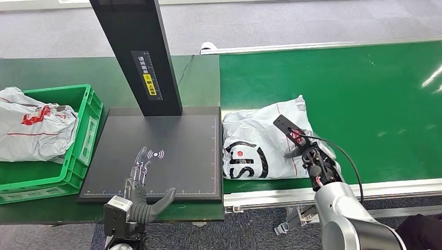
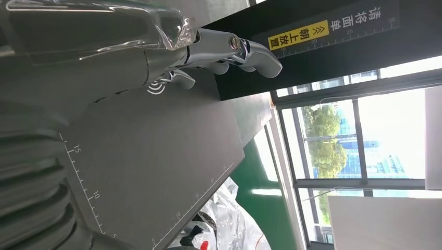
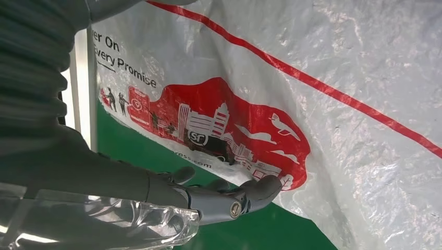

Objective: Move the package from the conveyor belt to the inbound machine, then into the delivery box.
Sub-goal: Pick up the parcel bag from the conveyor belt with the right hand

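The white plastic package (image 1: 255,140) with black and red print lies on the green conveyor belt (image 1: 365,94), close to its near edge and beside the black scanner plate (image 1: 177,156) of the inbound machine. My right hand (image 1: 306,155) is over the package's right side. In the right wrist view its fingers (image 3: 245,195) lie stretched out at the edge of the package (image 3: 339,104), with the thumb well apart above the bag. My left hand (image 1: 139,190) hovers over the plate's front edge, fingers (image 2: 229,49) spread and holding nothing.
A green crate (image 1: 88,130) at the left holds another white bag (image 1: 31,130). The machine's black column (image 1: 140,52) rises from the back of the plate. A metal rail (image 1: 292,195) runs along the belt's front edge.
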